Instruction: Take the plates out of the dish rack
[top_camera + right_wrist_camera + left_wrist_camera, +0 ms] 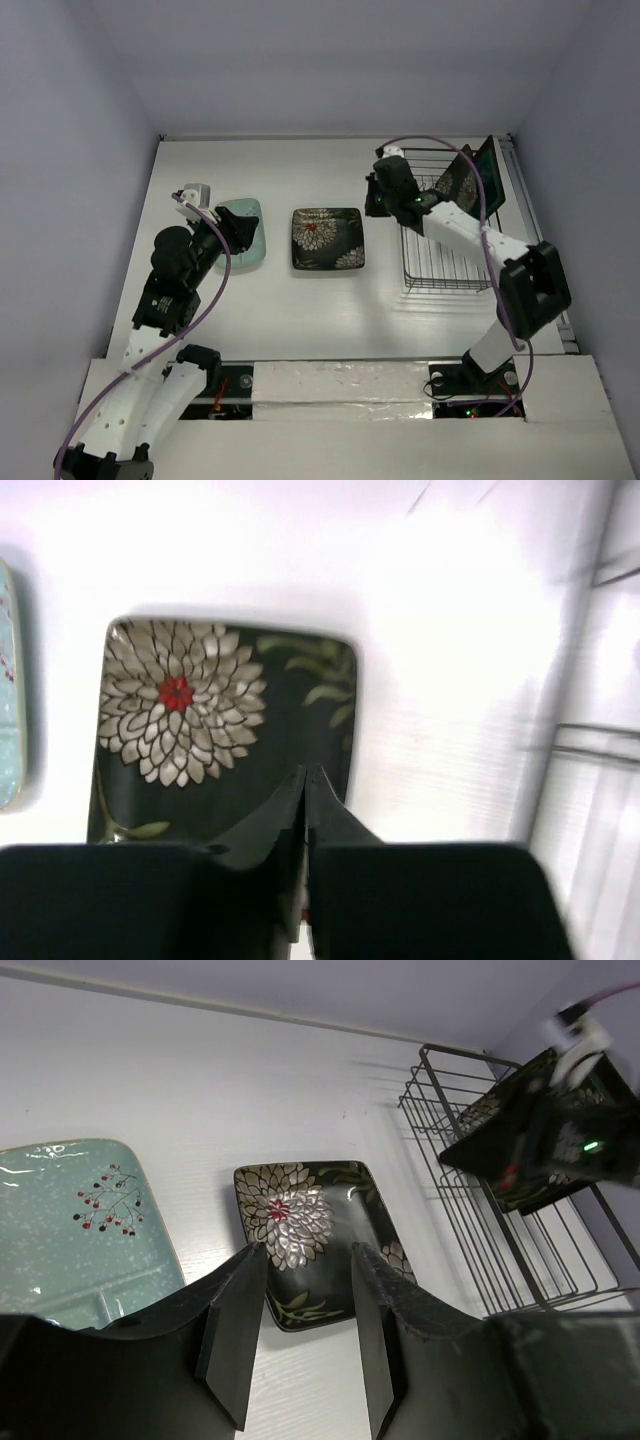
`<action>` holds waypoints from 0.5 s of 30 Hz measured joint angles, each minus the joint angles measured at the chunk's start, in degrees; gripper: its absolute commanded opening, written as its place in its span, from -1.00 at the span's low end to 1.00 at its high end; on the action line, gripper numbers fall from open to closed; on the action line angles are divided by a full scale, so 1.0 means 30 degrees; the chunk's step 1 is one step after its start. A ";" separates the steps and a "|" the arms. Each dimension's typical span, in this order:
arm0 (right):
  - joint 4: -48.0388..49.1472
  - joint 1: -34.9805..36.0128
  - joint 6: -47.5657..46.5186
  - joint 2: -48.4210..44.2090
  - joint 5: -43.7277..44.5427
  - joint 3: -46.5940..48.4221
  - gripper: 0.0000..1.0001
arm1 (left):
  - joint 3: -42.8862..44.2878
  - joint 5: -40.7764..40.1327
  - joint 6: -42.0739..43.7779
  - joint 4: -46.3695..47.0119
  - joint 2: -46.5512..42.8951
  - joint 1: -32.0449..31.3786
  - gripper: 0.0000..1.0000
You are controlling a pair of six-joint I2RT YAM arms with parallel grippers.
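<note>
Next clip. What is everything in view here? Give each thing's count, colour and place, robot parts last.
Table: one, white, under everything.
Dish rack: one, black wire, right side of the table.
Mint plate: one, pale mint green with a berry sprig, flat on the table, left.
Flat floral plate: one, black with white-and-red flowers, flat on the table, centre.
Racked floral plate: one, black floral, upright at the rack's far end.
Teal plate: one, dark rim, teal centre, upright beside it.
Left arm: one, white and black, by the mint plate; jaws apart, empty.
Right arm: one, white and black, across the rack; jaws shut, empty.
</note>
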 measured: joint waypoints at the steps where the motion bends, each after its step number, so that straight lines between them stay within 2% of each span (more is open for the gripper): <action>1: -0.0612 -0.0044 -0.0306 -0.0627 0.0546 0.0503 -1.00 | 0.0000 0.0000 0.0000 0.0000 0.0000 0.0000 -0.34; 3: -0.1719 -0.0291 -0.1158 -0.1676 0.1741 0.1909 -1.00 | 0.0000 0.0007 0.0000 0.0007 -0.0029 0.0007 -0.52; 4: -0.2084 -0.0568 -0.1581 -0.2142 0.2142 0.2667 -1.00 | 0.0000 0.0000 0.0007 0.0007 -0.0044 0.0000 -0.79; 6: -0.2943 -0.1734 -0.2375 -0.2856 0.2871 0.4291 -1.00 | 0.0000 -0.0022 0.0000 0.0000 -0.0095 0.0007 -1.00; 7: -0.3220 -0.2506 -0.2710 -0.3089 0.3315 0.4998 -1.00 | 0.0000 -0.0051 0.0000 -0.0007 -0.0124 0.0007 -1.00; 9: -0.3854 -0.4044 -0.3228 -0.3322 0.4503 0.6018 -0.67 | 0.0000 -0.0197 0.0029 -0.0015 -0.0197 0.0007 -1.00; 11: -0.4692 -0.5552 -0.3606 -0.3359 0.5661 0.6586 -0.25 | 0.0000 -0.0255 0.0029 0.0000 -0.0219 0.0007 -0.85; 12: -0.5100 -0.6127 -0.3818 -0.3315 0.6251 0.6703 0.04 | 0.0000 -0.0248 0.0022 0.0000 -0.0211 0.0007 -0.74; 13: -0.5537 -0.6615 -0.3949 -0.3279 0.6586 0.6747 0.11 | 0.0000 -0.0240 0.0022 -0.0007 -0.0204 0.0007 -0.57; 15: -0.6382 -0.7482 -0.4299 -0.3082 0.6900 0.6776 0.20 | 0.0000 -0.0211 0.0029 0.0000 -0.0197 0.0007 -0.41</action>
